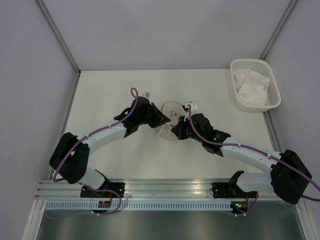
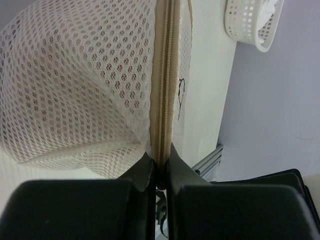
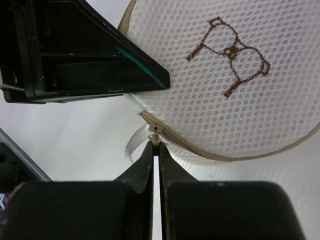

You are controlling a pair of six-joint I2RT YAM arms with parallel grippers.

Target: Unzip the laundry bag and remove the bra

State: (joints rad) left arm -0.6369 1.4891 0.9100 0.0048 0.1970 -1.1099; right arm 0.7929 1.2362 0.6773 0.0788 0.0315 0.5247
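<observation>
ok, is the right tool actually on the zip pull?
Touching. Right wrist view shows the right tool pinching the zip pull at the laundry bag rim.

No lettering, brand name or number is legible. One sign is present: a brown outline bra drawing (image 3: 230, 55), stitched or printed on the flat mesh face of the laundry bag (image 3: 280, 115).

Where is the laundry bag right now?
In the top view, the laundry bag sits mid-table, gripped between the left gripper and the right gripper, with the white basket off at the far right corner.
</observation>
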